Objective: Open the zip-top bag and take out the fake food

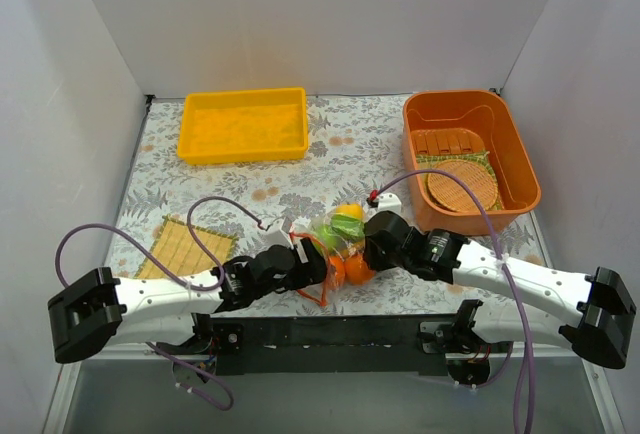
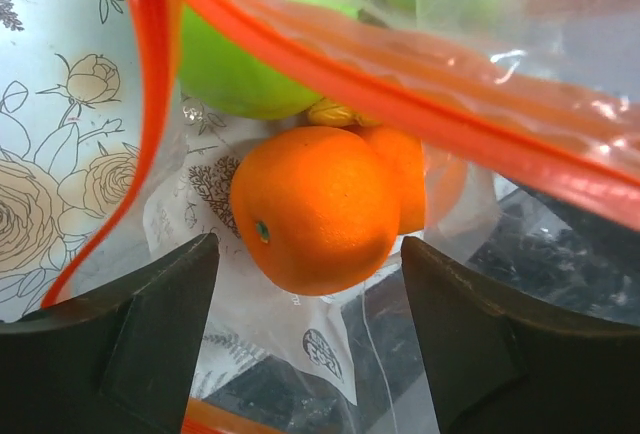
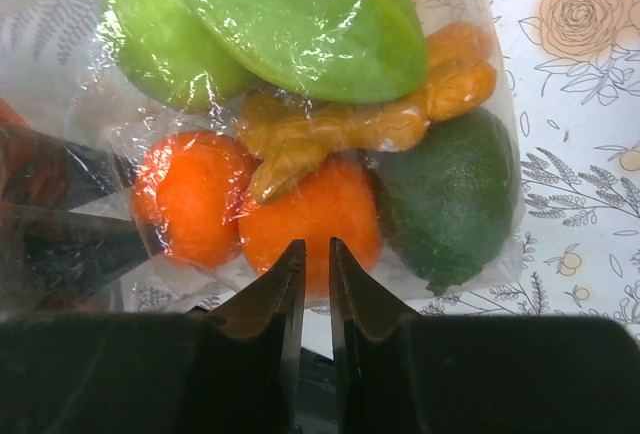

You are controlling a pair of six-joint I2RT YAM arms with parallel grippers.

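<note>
Near the front edge of the desk [image 1: 260,179], the left hand [image 2: 308,254] gapes at the zip-top bag [image 1: 341,236] of fake food [image 3: 310,216]; the right hand [image 3: 317,254], nearly closed, apparently pinches its film.

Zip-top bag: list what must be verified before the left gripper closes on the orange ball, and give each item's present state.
1. Zip strip parted: ok, its two runs diverge in the left wrist view.
2. Left gripper open and lined up: ok, the orange ball shows between its fingers.
3. Right gripper holding the zip-top bag: ok, jaws almost shut on film at the bag's near edge.
4. No film between the left fingers and the ball: cannot tell.
5. Fake food out of the bag: not ok, every piece in view is inside.
</note>
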